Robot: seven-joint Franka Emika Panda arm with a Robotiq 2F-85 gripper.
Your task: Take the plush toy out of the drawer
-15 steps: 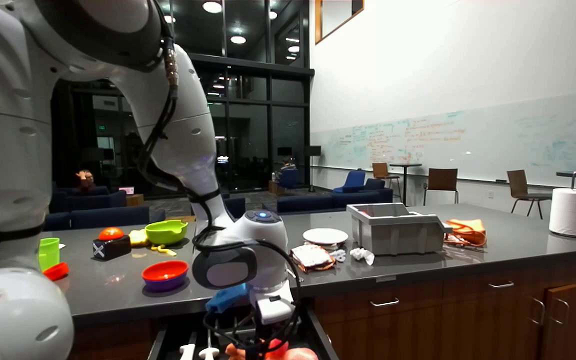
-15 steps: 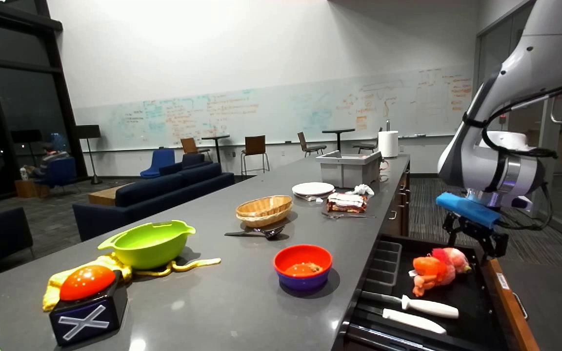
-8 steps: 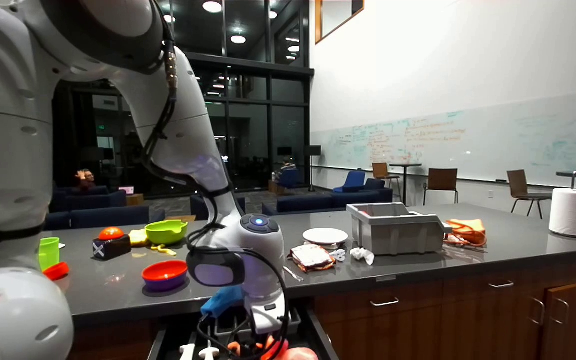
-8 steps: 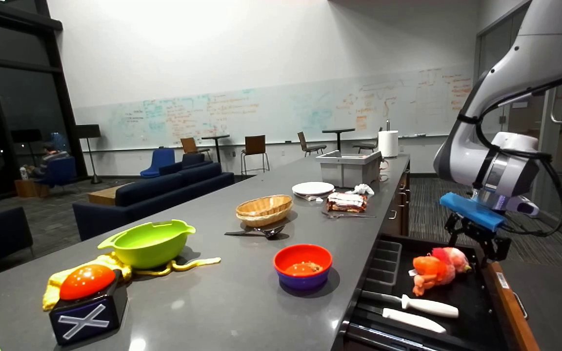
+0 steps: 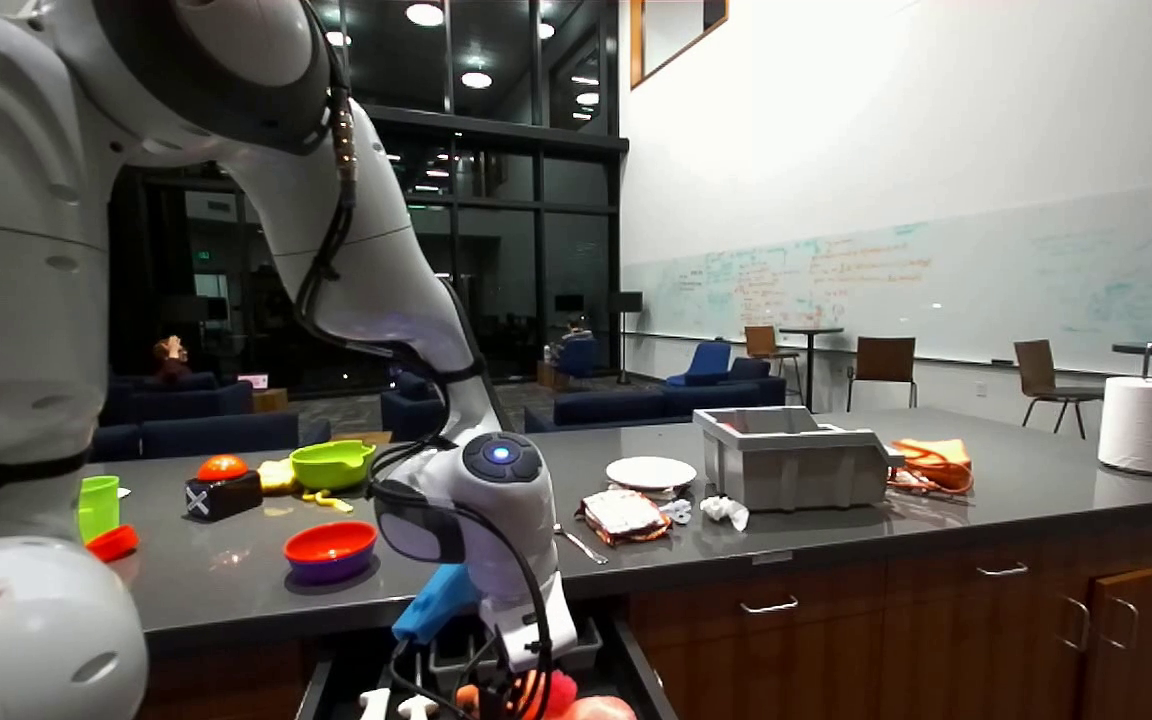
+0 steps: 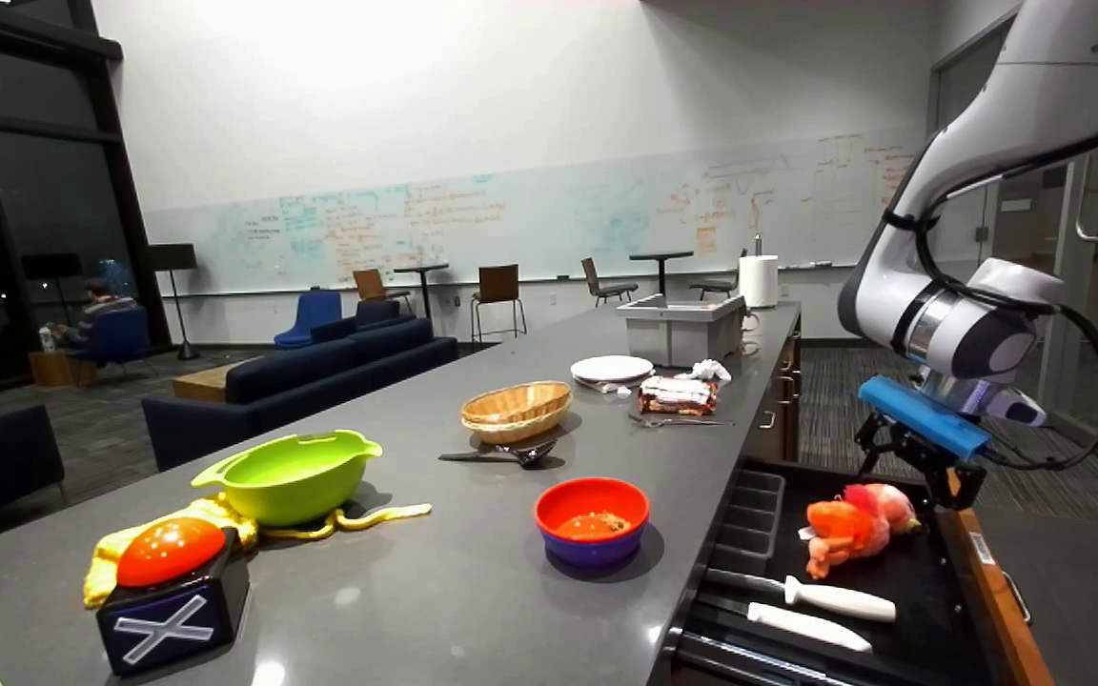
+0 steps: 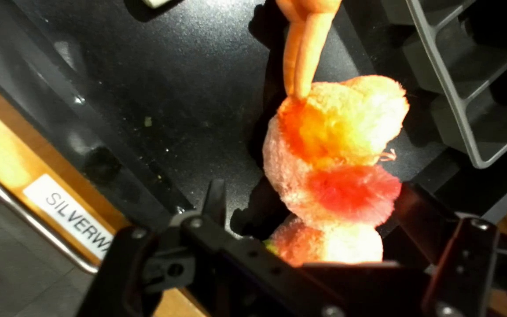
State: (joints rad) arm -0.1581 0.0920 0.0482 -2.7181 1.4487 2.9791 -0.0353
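Tall dark windows (image 5: pixel 496 290) meet a white wall (image 5: pixel 886 110), round lights (image 5: pixel 476 79) glowing in the panes (image 5: pixel 506 40). A whiteboard (image 6: pixel 539 233) bears orange and teal handwriting (image 6: pixel 449 211) behind brown chairs (image 6: pixel 498 282); navy sofas (image 6: pixel 349 367) and a black floor lamp (image 6: pixel 172 257) stand on grey carpet (image 6: pixel 101 414).

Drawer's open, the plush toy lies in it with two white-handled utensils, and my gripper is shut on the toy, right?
Not quite: the gripper is open, not shut on the plush toy; the wrist view shows its fingers spread apart. The drawer is open, with the toy and two white-handled utensils in it, as you say.
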